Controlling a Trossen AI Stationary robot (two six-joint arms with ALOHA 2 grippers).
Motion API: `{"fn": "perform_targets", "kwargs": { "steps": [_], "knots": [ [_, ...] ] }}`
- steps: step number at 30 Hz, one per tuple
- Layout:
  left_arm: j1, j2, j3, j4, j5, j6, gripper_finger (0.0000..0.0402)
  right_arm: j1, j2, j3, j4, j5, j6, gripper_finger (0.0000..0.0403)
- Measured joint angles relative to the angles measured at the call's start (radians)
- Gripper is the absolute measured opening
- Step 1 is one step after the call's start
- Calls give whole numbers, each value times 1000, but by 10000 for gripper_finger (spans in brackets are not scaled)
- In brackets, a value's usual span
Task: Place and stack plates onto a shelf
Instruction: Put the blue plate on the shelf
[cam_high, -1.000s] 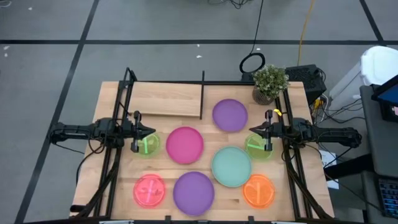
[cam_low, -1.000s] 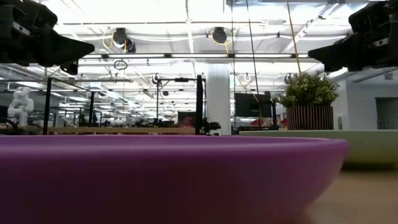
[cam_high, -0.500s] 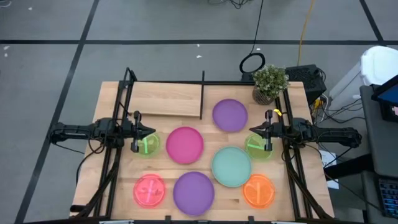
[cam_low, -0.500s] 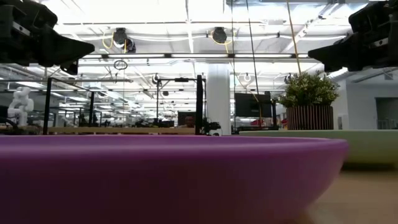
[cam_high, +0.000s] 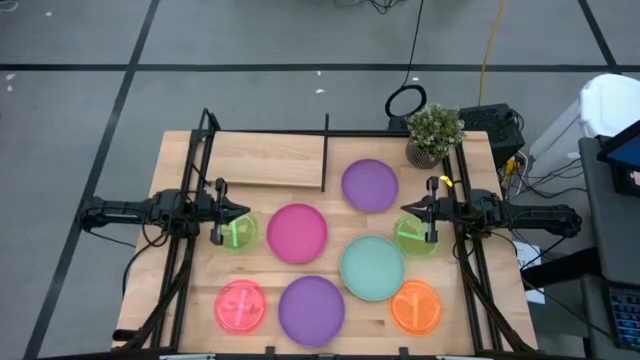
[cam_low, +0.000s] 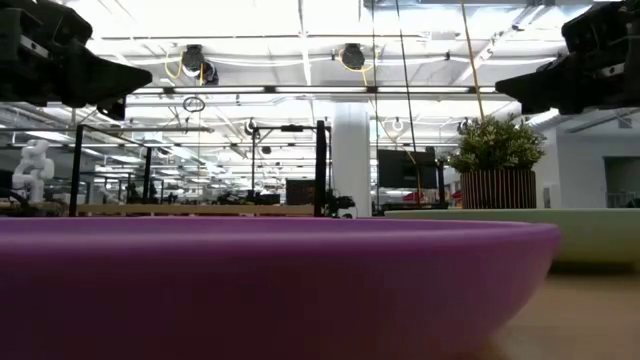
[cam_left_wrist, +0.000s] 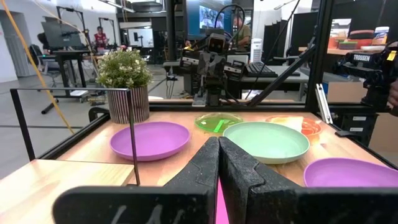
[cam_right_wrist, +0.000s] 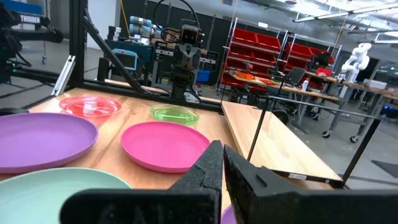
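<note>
Nearest you on the counter (cam_high: 180, 310) lie a pink-red plate (cam_high: 240, 305), a purple plate (cam_high: 311, 309) and an orange plate (cam_high: 416, 306). Next come the mint-green plate (cam_high: 372, 266) and magenta plate (cam_high: 296, 233). Your left end effector (cam_high: 244, 211) hovers, fingers together, over the left neon green plate (cam_high: 238, 234); your right end effector (cam_high: 405, 208), fingers likewise together, over the right neon green plate (cam_high: 412, 238). Farther off sit a second purple plate (cam_high: 370, 185), the bare shelf (cam_high: 265, 160) at far left, and a potted plant (cam_high: 433, 132) at far right.
</note>
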Motion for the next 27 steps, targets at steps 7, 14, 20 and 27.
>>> {"fn": "perform_targets", "kwargs": {
  "steps": [7,14,20,27],
  "knots": [
    [0,0,0,0,0,-3,15,4,12,17,43,-1,123,0],
    [0,0,0,0,0,-4,15,44,102,132,35,-1,175,0],
    [0,0,0,0,0,-4,15,55,270,323,5,3,153,0],
    [0,0,0,0,0,-5,15,55,500,631,-141,7,133,0]
  ]
}}
